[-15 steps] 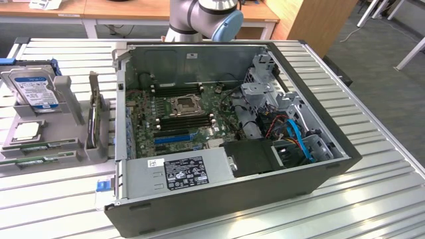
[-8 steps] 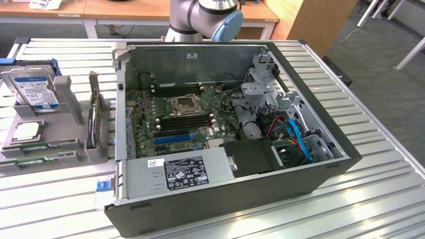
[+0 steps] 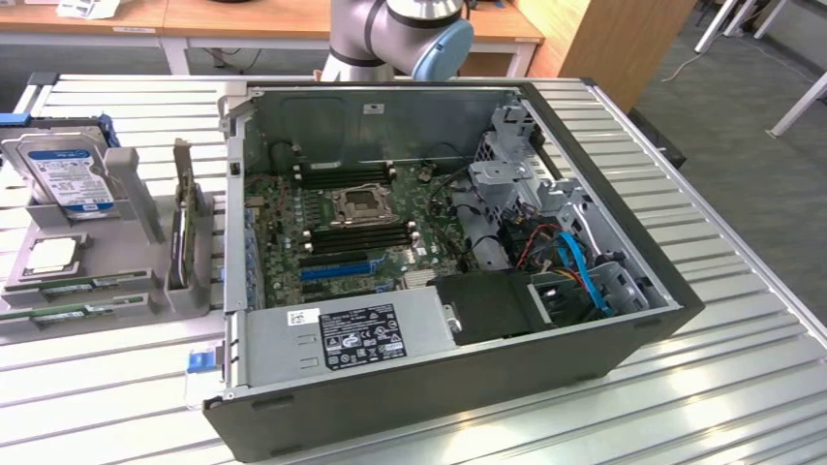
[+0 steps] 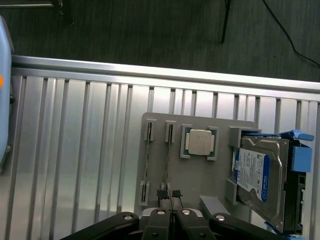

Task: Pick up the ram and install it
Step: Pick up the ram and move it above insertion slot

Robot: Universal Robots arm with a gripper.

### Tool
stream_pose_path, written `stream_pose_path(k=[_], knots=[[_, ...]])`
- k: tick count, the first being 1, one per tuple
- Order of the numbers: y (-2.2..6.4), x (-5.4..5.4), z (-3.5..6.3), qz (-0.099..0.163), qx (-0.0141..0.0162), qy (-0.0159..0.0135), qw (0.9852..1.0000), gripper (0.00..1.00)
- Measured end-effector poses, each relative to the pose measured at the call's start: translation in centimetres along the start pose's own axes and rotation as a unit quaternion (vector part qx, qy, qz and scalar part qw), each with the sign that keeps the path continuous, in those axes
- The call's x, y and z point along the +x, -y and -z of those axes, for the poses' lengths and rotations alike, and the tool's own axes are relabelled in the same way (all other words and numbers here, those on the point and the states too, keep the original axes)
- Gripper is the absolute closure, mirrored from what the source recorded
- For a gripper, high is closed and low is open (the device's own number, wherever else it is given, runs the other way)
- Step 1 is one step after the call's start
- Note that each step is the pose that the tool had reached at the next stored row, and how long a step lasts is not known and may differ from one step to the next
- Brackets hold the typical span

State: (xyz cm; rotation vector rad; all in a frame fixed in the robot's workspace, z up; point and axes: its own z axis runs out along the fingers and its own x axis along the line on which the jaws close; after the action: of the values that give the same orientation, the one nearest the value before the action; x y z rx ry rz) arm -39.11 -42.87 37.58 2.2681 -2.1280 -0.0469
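Note:
Two ram sticks stand on edge in the slots of a grey holder (image 4: 195,175), one (image 4: 147,160) beside the other (image 4: 168,160). In the exterior view these green sticks (image 3: 80,284) (image 3: 72,312) lie along the holder's (image 3: 123,257) front. My gripper (image 4: 169,194) hangs high over the holder, in line with the end of the second stick. Its black fingertips (image 4: 162,193) are slightly apart and hold nothing. The open computer case (image 3: 607,339) lies on the table, its motherboard (image 3: 355,223) showing black memory slots (image 3: 362,237) on both sides of the processor socket.
The holder also carries a hard drive (image 4: 257,175) (image 3: 68,174), a processor chip (image 4: 199,142) (image 3: 52,254) and an upright expansion card (image 3: 188,228). The arm's base (image 3: 387,39) stands behind the case. A power supply (image 3: 349,334) and cables (image 3: 575,266) fill the case's front and the exterior view's right.

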Motion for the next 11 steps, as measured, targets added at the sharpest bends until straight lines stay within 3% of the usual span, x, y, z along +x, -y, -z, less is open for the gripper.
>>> stream_pose_path(k=[11], knots=[[0.01,-0.01,-0.10,0.000,0.0001,0.0000,1.0000,0.90]])
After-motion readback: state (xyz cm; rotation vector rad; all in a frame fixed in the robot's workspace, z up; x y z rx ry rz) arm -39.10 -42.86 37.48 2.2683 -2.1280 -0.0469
